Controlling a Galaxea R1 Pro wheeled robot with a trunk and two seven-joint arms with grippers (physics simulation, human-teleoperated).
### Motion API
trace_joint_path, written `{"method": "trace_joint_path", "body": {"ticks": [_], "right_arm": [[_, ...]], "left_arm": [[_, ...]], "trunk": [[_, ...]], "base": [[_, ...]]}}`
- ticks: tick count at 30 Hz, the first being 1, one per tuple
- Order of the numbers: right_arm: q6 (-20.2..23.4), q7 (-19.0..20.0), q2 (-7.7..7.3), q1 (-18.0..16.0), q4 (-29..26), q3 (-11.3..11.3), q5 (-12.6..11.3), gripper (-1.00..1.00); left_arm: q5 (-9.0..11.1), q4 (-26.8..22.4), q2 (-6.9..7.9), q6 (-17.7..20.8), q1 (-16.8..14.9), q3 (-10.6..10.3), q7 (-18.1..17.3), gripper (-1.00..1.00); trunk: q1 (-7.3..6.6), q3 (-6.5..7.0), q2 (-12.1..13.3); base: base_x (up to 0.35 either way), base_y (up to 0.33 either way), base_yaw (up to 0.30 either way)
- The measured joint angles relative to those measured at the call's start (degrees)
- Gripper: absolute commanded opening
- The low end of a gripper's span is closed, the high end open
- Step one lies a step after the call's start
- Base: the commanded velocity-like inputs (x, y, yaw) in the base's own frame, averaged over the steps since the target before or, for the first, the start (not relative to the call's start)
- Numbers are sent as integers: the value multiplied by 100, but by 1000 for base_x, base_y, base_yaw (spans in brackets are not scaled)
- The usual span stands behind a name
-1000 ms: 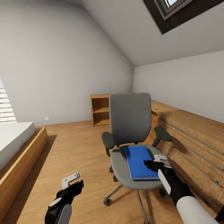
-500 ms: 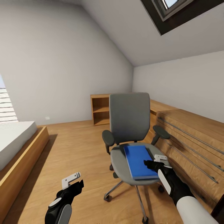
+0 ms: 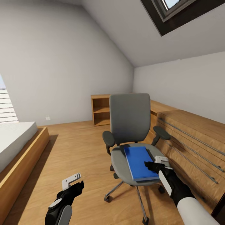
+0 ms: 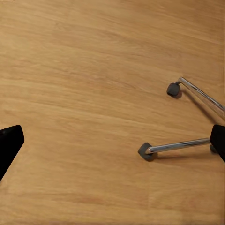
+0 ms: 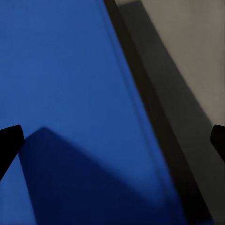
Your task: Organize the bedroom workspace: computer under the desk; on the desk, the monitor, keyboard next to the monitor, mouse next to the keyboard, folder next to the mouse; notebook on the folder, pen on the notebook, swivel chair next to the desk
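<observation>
Occupying most of the room, a smooth plank wood floor (image 3: pixel 75 147) runs between a wood-framed bed (image 3: pixel 18 153) with a flat white mattress and a long light-wood cabinet (image 3: pixel 190 140) with thin metal rails along its front; an open wood shelf unit (image 3: pixel 100 111) stands against the far wall, and a dark-framed skylight (image 3: pixel 175 12) is set in the sloped ceiling.

The swivel chair (image 3: pixel 129 120) stands just beside the cabinet: grey padded rectangular back, rounded seat, black oval armrests, chrome star base (two spokes with dark castors show in the left wrist view (image 4: pixel 178 146)).

The folder (image 3: pixel 139 163), a flat bright-blue rectangle with a matte surface, lies flat on the chair seat. A thin dark strip runs along its edge on the cabinet side; what it is cannot be told.

The right gripper (image 3: pixel 153 164) sits low over the folder's near corner on that side, its black fingertips (image 5: pixel 9 140) spread wide and clasping nothing.

The left gripper (image 3: pixel 76 184) hangs above bare floor, well apart from the chair, its fingers likewise parted and empty.
</observation>
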Motion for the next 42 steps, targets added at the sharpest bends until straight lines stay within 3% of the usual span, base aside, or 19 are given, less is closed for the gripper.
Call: {"method": "trace_joint_path", "body": {"ticks": [17, 24, 28, 33, 42], "right_arm": [[-6, 3, 0, 5, -18, 3, -16, 100], [90, 3, 0, 10, -382, -8, -31, 100], [465, 3, 0, 11, -660, -18, -58, 100], [713, 3, 0, 12, -759, -25, -74, 100], [777, 3, 0, 12, -789, -27, -78, 100]], "left_arm": [[1, -1, -2, 1, 0, -8, 0, 100], [0, 0, 0, 1, 0, 2, 0, 100], [-4, 0, 0, 1, 0, 2, 0, 100], [-5, -1, 0, -2, 0, 1, 0, 100], [-6, -1, -1, -8, 0, -15, 6, 100]], "trunk": [[-373, 304, 683], [-374, 305, 684], [-374, 305, 684], [-374, 305, 684], [-376, 305, 684]], "base": [[0, 0, 0], [0, 0, 0], [0, 0, 0], [50, 0, 0], [237, 0, 0]]}}
